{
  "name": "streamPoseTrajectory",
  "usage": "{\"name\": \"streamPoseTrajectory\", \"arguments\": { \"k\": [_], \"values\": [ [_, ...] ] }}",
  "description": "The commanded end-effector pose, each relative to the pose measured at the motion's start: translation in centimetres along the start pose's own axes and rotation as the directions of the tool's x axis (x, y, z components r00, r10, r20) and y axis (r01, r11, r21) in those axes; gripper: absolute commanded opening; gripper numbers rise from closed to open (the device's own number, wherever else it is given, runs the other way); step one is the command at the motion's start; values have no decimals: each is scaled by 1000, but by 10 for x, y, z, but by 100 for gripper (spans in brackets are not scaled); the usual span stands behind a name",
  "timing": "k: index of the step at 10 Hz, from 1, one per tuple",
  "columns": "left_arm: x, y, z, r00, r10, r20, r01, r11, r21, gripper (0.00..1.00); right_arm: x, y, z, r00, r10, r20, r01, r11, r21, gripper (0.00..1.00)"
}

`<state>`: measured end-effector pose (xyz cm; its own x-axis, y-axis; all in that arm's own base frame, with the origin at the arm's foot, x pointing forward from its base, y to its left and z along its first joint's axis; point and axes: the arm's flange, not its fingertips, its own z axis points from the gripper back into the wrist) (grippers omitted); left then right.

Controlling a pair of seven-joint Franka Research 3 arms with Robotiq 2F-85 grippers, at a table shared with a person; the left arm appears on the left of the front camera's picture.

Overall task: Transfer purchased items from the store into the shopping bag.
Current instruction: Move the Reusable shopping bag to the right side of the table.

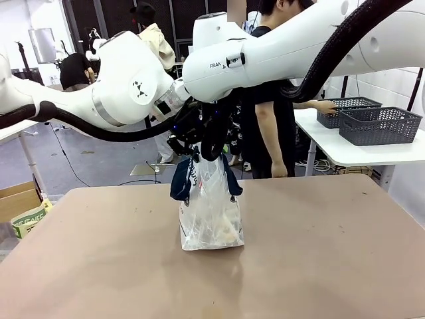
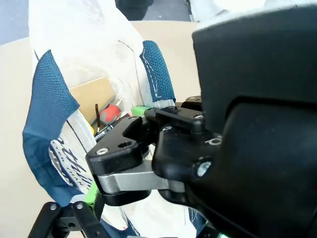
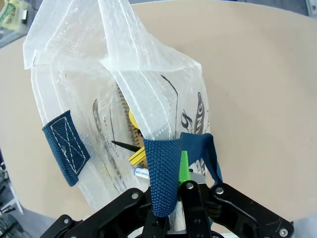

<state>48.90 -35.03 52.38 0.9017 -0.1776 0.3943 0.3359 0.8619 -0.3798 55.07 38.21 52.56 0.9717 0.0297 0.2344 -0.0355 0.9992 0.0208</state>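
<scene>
My right gripper (image 3: 184, 191) is clamped on a strap (image 3: 163, 176), holding the bag (image 1: 209, 212) upright mid-table, its mouth directly below. My left gripper (image 1: 180, 147) hangs spread beside it, empty. The items (image 3: 134, 148) lie inside.

Shopping bag (image 2: 74, 64) open below, mouth toward camera, on tan table (image 2: 15, 99). Navy handle (image 2: 47, 99) draped at left, second one (image 2: 157, 74) at middle. Red and black items (image 2: 108, 116) inside. Other arm's black gripper (image 2: 148, 148) crowds right foreground.
</scene>
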Motion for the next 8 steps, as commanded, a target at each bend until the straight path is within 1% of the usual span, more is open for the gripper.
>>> {"name": "streamPoseTrajectory", "arguments": {
  "k": [1,3,4,8],
  "values": [
    [2,-4,2,1000,6,-1,-6,999,36,56,0,0,-3,1000,-3,0,3,999,36,0],
    [2,-4,4,1000,10,6,-10,999,50,16,0,0,-4,1000,-1,-1,1,999,36,0],
    [1,-3,5,1000,9,10,-9,998,58,0,0,0,-4,1000,4,0,-4,999,35,0],
    [-4,0,12,1000,14,26,-16,997,73,0,0,-2,-8,1000,8,-16,-8,999,35,0]
  ]
}}
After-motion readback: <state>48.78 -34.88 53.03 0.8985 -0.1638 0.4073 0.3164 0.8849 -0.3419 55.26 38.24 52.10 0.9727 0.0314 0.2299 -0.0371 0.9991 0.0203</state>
